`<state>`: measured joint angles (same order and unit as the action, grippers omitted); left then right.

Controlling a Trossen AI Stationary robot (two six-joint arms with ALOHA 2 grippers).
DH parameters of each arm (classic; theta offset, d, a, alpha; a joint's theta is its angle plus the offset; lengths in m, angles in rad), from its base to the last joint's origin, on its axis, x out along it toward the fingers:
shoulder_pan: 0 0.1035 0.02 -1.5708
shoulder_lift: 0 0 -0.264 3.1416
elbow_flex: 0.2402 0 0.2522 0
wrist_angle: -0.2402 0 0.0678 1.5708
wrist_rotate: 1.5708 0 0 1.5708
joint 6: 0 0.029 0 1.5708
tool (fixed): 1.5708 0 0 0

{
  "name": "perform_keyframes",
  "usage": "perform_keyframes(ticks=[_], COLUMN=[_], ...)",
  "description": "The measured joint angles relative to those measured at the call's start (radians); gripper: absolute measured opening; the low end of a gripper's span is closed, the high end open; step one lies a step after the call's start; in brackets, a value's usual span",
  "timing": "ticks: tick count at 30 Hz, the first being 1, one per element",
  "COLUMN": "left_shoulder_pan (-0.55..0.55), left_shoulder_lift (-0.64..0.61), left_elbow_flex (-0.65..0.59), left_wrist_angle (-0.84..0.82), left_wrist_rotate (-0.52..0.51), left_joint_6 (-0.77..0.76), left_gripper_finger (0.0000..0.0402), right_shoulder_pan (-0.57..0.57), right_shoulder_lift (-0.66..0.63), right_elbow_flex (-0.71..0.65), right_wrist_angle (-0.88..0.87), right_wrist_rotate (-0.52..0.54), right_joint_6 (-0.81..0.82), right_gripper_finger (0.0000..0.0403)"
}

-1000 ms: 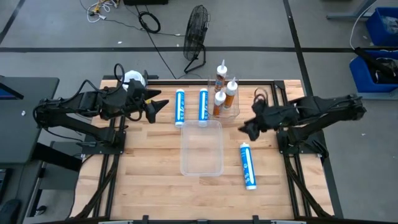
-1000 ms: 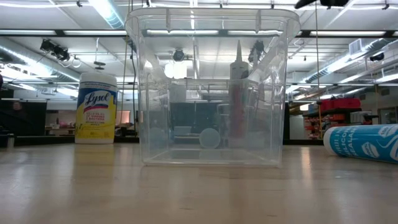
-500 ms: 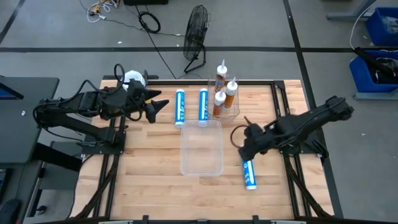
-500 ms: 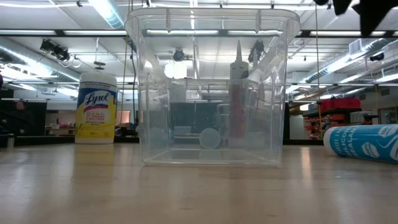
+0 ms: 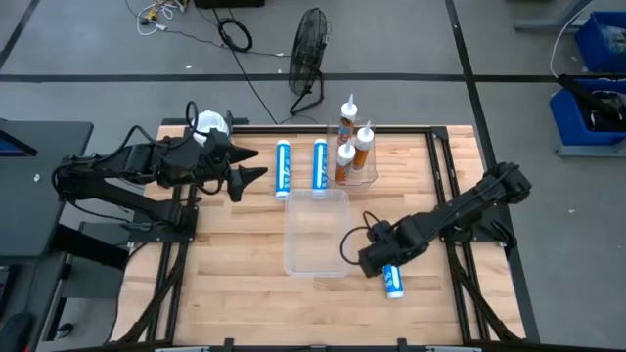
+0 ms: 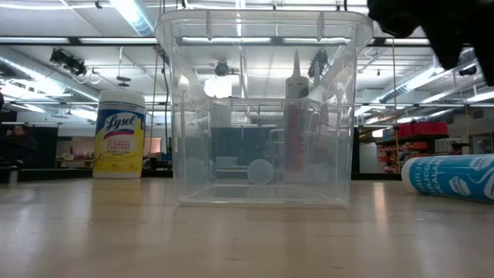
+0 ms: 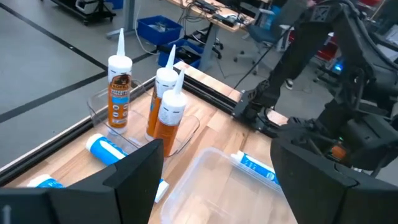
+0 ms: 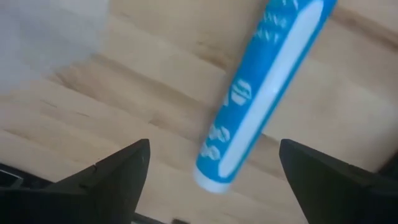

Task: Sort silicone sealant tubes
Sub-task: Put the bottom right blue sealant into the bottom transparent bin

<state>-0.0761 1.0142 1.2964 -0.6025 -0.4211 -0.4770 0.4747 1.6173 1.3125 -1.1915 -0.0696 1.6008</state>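
Note:
Three orange silicone sealant tubes [image 5: 354, 145] [image 7: 163, 106] stand nozzle up in a small clear holder at the table's far edge. Two blue tubes [image 5: 284, 168] [image 5: 319, 164] lie side by side left of them. A third blue tube [image 5: 392, 282] [image 8: 261, 93] [image 6: 451, 177] lies on the wood right of the large clear bin. My right gripper [image 5: 377, 258] [image 8: 214, 146] hangs open above it, pointing down, with a finger on either side and touching nothing. My left gripper [image 5: 254, 164] [image 7: 217, 180] waits open, raised at the table's far left.
A large clear bin [image 5: 317, 233] [image 6: 262, 108] stands mid-table, just left of my right gripper. A yellow canister with a white lid [image 5: 208, 124] [image 6: 120, 133] stands at the far left corner. Bare wood lies toward the near edge.
My right gripper has swung from the table's right side toward the near edge and the bin, come down, and tipped over until it points down at the lone blue tube. In the low view its dark shape has sunk into the top right corner. No tube has moved.

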Motion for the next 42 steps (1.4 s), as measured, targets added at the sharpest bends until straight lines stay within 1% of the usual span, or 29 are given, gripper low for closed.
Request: perform_keyframes(ticks=[5, 11, 16, 20, 24, 28, 36, 39, 42], left_shoulder_pan=[0.0, 0.0, 0.0, 0.0, 0.0, 0.0, 0.0, 0.0, 0.0], left_shoulder_lift=[0.0, 0.0, 0.0, 0.0, 0.0, 0.0, 0.0, 0.0, 0.0], left_elbow_flex=[0.0, 0.0, 0.0, 0.0, 0.0, 0.0, 0.0, 0.0, 0.0], left_wrist_angle=[0.0, 0.0, 0.0, 0.0, 0.0, 0.0, -0.001, -0.001, 0.0], left_wrist_rotate=[0.001, 0.003, 0.003, 0.003, 0.003, 0.002, 0.002, 0.002, 0.002], left_joint_6=[0.0, 0.002, 0.002, 0.003, 0.002, 0.002, 0.0, 0.0, 0.0], left_gripper_finger=[0.03, 0.03, 0.03, 0.03, 0.03, 0.03, 0.03, 0.03, 0.03], right_shoulder_pan=[0.065, 0.153, 0.195, 0.207, 0.211, 0.209, 0.185, 0.178, 0.174], right_shoulder_lift=[-0.001, 0.0, 0.0, 0.0, 0.0, 0.0, 0.0, 0.0, -0.002], right_elbow_flex=[-0.015, -0.118, -0.172, -0.202, -0.263, -0.307, -0.436, -0.476, -0.489], right_wrist_angle=[0.025, 0.14, 0.196, 0.241, 0.333, 0.347, 0.484, 0.544, 0.566], right_wrist_rotate=[0.006, -0.011, -0.001, 0.001, 0.002, 0.026, 0.026, 0.027, 0.024], right_joint_6=[0.094, 0.259, 0.348, 0.372, 0.386, 0.415, 0.408, 0.408, 0.407], right_gripper_finger=[0.0349, 0.0348, 0.0348, 0.0348, 0.0348, 0.0348, 0.0347, 0.0339, 0.0314])
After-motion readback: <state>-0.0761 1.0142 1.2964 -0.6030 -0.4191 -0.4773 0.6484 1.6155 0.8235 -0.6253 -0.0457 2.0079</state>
